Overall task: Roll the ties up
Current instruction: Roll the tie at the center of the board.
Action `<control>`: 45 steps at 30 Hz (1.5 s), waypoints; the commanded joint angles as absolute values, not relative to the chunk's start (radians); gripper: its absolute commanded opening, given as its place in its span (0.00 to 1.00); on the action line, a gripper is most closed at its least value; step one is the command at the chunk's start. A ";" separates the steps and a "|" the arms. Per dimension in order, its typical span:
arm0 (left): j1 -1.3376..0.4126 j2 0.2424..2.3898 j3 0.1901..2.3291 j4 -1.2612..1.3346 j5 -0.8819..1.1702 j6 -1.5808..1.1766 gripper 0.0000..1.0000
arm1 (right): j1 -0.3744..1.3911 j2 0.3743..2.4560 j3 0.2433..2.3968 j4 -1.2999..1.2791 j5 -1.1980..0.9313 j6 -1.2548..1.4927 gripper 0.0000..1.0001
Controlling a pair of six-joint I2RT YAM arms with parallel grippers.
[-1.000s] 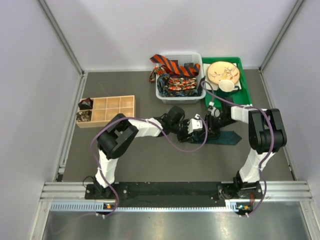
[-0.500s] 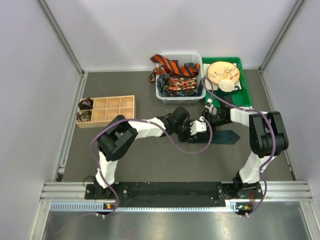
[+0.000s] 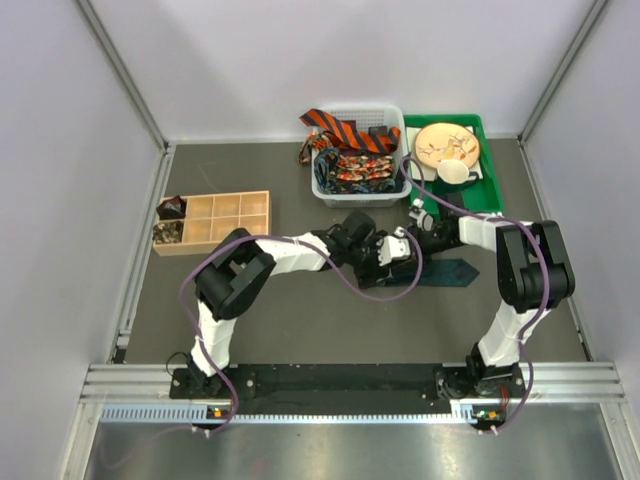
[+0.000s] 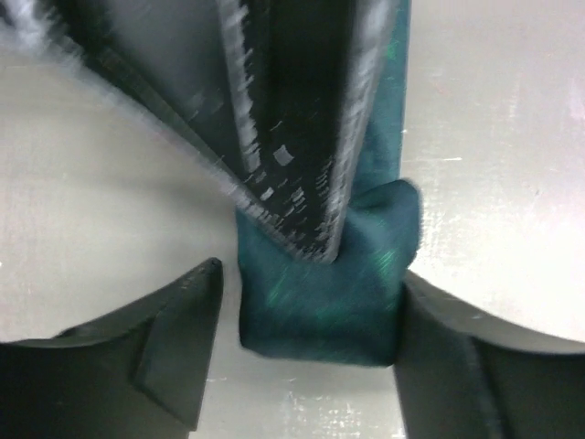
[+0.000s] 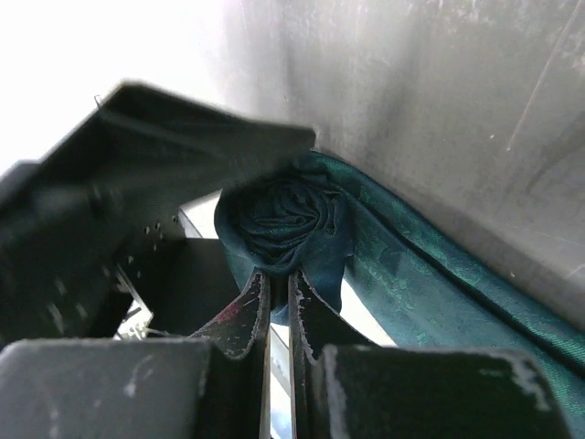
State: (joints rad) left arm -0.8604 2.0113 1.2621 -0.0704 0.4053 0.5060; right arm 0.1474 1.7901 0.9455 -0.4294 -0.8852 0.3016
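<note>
A plain dark teal tie [image 3: 452,272] lies on the grey table, partly wound into a roll [image 5: 279,215]. My right gripper [image 5: 279,276] is shut on the lower edge of the roll, its fingers [image 5: 245,315] pinching the fabric. In the left wrist view the roll [image 4: 315,306] sits between my left gripper's [image 4: 311,274] open fingers [image 4: 146,357]. The right pad touches it and the left pad stands just clear. The right gripper's fingers [image 4: 297,137] reach in from above. In the top view the left gripper [image 3: 385,250] and the right gripper [image 3: 414,236] meet mid-table.
A white basket [image 3: 325,190] at the back holds the orange-and-black striped tie [image 3: 340,130] and dark red-patterned ties [image 3: 358,170]. A green tray [image 3: 486,180] with a plate and cup stands to its right. A wooden divided box [image 3: 225,222] at the left holds rolled ties.
Both grippers and the roll have shifted very little. The right wrist has swung back and left, and the left gripper stays around the roll.
</note>
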 commanded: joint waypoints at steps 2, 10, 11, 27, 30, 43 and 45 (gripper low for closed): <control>-0.779 1.973 1.128 0.047 0.549 0.401 0.82 | 0.147 1.844 0.945 -0.433 -0.697 0.218 0.00; -0.742 1.979 1.023 0.418 0.730 0.302 0.83 | 0.112 1.827 0.936 -0.448 -0.585 0.206 0.00; -0.742 2.002 1.037 0.469 0.748 0.287 0.83 | 0.112 1.813 0.931 -0.442 -0.580 0.206 0.00; -0.785 2.137 1.152 0.508 0.752 0.200 0.37 | 0.112 1.815 0.939 -0.446 -0.606 0.179 0.00; -0.799 2.096 1.155 0.313 0.658 0.332 0.28 | 0.112 1.810 0.966 -0.468 -0.664 0.176 0.00; -0.854 2.048 1.204 -0.265 0.347 0.624 0.33 | 0.067 1.714 0.970 -0.602 -0.945 0.173 0.61; -0.864 2.060 1.222 -0.287 0.342 0.618 0.37 | 0.075 1.707 0.945 -0.536 -0.968 0.219 0.65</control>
